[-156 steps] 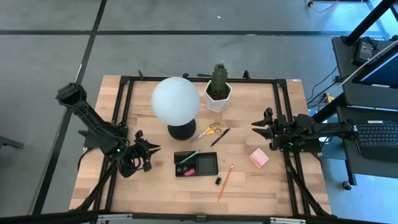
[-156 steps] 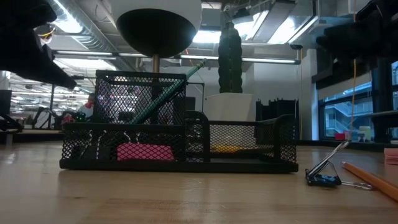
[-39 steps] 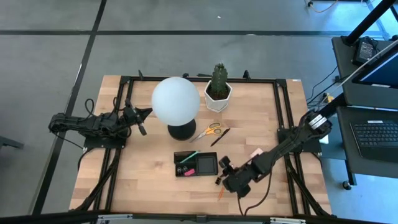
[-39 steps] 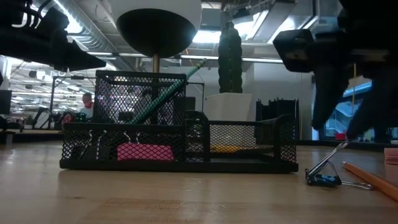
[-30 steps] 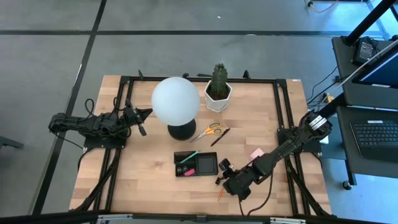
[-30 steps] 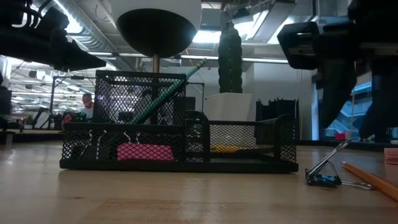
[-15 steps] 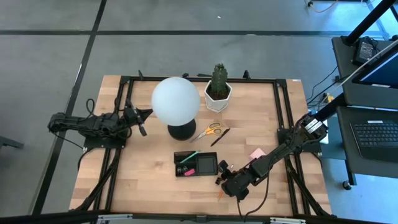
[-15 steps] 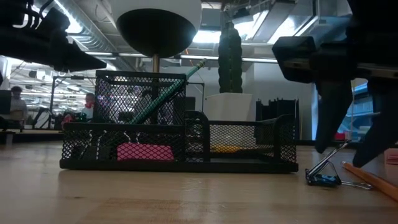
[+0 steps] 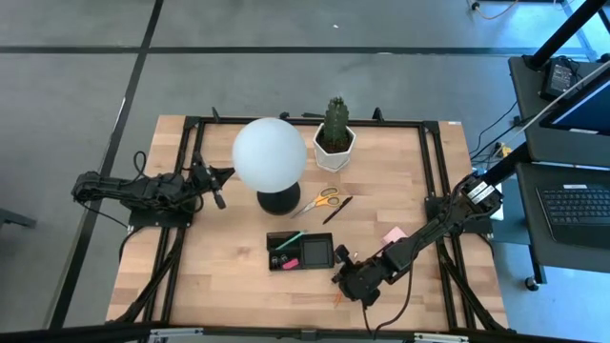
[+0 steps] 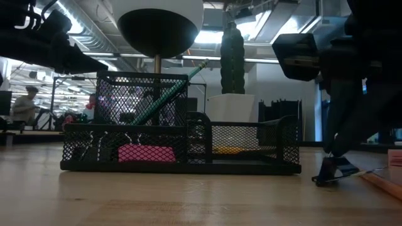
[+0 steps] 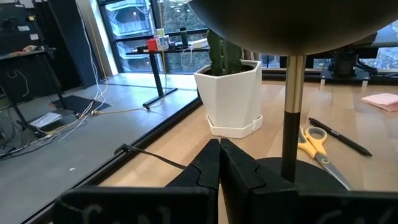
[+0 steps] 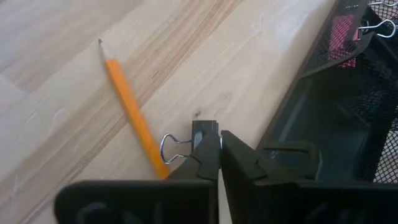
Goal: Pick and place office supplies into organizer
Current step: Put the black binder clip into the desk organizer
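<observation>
Landmark: organizer [image 9: 299, 252], black mesh tray, stood on the counter [image 9: 229, 276] in front of the lamp base.

- Right gripper [image 12: 217, 152]: low at the counter just beside the organizer's right end, jaws closed on a binder clip [image 12: 200, 133]. The clip's upright wire loop was pinched between the fingers; its other loop stuck out toward the orange pencil, its black body close to the organizer's outer wall.
- Orange pencil [image 12: 129, 109]: lay flat on the counter just beyond the clip, away from the organizer, touching or nearly touching a wire loop.
- Green pencil [image 10: 168, 92]: leaned tilted in the organizer's tall left compartment.
- Pink eraser [image 10: 146, 153]: lay low in the organizer's left part.
- Sticky-note pad [image 9: 393, 234]: on the counter to the right of the organizer, apart from it.
- Scissors [image 9: 321, 199] and black pen [image 9: 337, 210]: on the counter behind the organizer, beside the lamp base.
- Globe lamp [image 9: 270, 155] and potted cactus [image 9: 335, 132]: behind the organizer.
- Left gripper [image 11: 219, 163]: well to the left of the organizer, raised near the lamp, jaws closed on nothing.
</observation>
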